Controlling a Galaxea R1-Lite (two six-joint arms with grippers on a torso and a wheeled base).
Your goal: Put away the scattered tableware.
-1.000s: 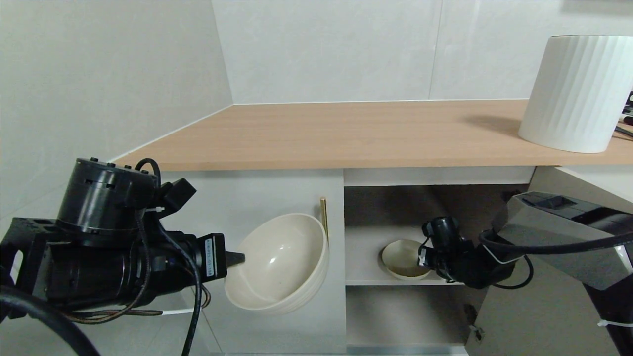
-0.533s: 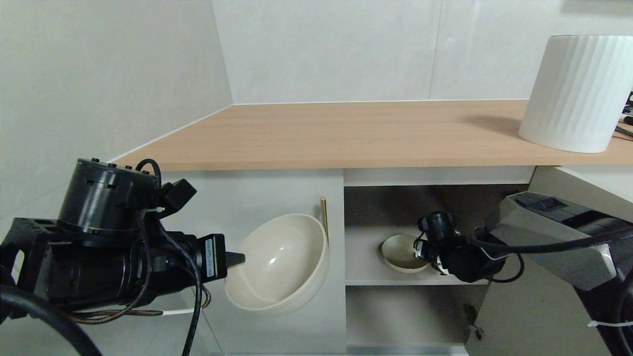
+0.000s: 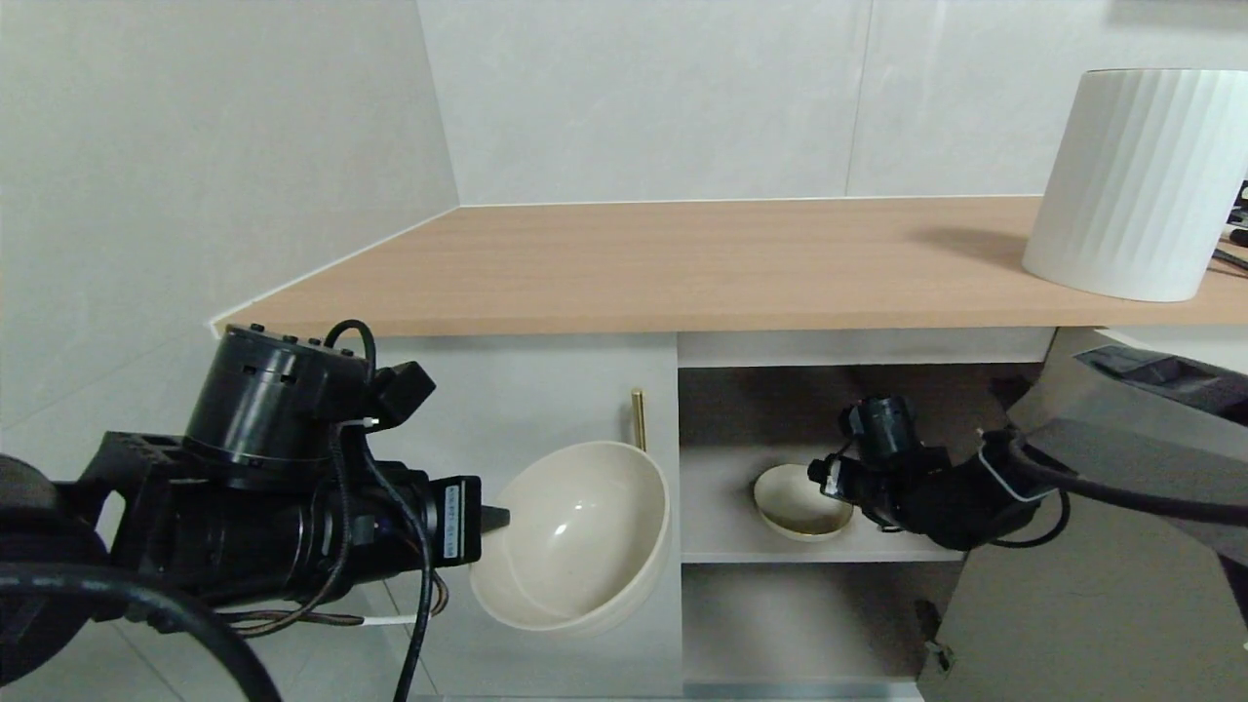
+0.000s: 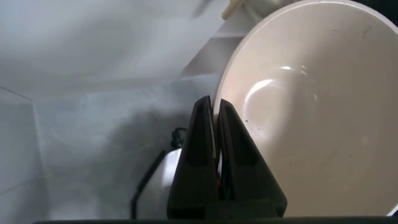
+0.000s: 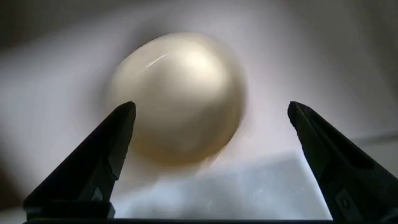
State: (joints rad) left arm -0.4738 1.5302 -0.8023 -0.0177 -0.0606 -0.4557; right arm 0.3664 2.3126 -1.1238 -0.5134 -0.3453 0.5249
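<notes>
Big bowl: the big bowl (image 3: 575, 536) hangs tilted in the air, its rim pinched between the jaws of the left gripper (image 3: 492, 517), the hollow facing out from them, in front of the closed door (image 3: 546, 390).
Left jaws: clenched on the rim, one finger inside the bowl and one outside, as the left wrist view shows.
Small bowl: the small bowl (image 3: 801, 502) sits on the shelf (image 3: 717, 531) just ahead of the right gripper (image 3: 829, 478), in line with the gap between its jaws but apart from both.
Right jaws: spread wide, grasping nothing.
Done: the small bowl looks put away, resting inside the open compartment.
Left: the big bowl is not yet stored; it likely needs carrying past the door edge onto the shelf, beside the small bowl, then letting go.
Risk: a rim pinch on a tilted bowl may slip.
Surface: a wooden counter (image 3: 682, 263) tops the cabinet, with a white ribbed tub (image 3: 1136, 180) standing far from both jaws.
Door: a brass handle (image 3: 639, 419) shows just above the big bowl.
Room: a pale tiled wall (image 3: 634, 97) meets another at a corner.
</notes>
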